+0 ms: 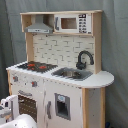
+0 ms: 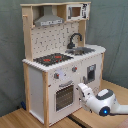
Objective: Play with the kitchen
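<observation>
The kitchen (image 1: 65, 95) (image 2: 37, 85) is a tall white and light-wood toy unit. It has a black-red hob (image 1: 37, 66) (image 2: 52, 59), a grey sink (image 1: 72, 74) (image 2: 82, 50), a black tap (image 1: 84, 59) (image 2: 75, 39), a hood (image 1: 40, 25) (image 2: 48, 20) and a microwave (image 1: 72, 23) (image 2: 76, 11). My white gripper (image 2: 82, 91) (image 1: 10, 107) hangs low in front of the unit. It is right by the oven door (image 2: 64, 96) (image 1: 27, 105), at that door's right edge in the second exterior view.
A grey curtain (image 1: 115, 45) (image 2: 115, 30) hangs behind the unit. The kitchen stands on a wooden surface (image 2: 15, 119). My white arm (image 2: 112, 106) reaches in from the second exterior view's lower right.
</observation>
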Controlling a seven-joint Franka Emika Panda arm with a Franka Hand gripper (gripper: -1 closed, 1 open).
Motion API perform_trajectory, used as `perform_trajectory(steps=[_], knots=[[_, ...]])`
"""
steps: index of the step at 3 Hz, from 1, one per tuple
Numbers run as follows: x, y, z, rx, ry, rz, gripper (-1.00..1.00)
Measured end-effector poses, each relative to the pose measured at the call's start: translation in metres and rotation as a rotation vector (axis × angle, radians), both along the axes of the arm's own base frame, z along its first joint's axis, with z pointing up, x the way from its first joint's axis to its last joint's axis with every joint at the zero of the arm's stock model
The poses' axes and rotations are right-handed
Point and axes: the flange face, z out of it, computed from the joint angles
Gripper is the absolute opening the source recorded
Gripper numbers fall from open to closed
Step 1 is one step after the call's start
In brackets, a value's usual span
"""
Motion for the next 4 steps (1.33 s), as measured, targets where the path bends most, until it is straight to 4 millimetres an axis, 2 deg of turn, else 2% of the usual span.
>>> perform_trajectory(steps=[3,4], knots=[[-0.053,0.029,0.051,-0.18,-0.074,0.042,1.0],[-0.074,0.035,0.059,-0.26,-0.119,0.058,1.0]])
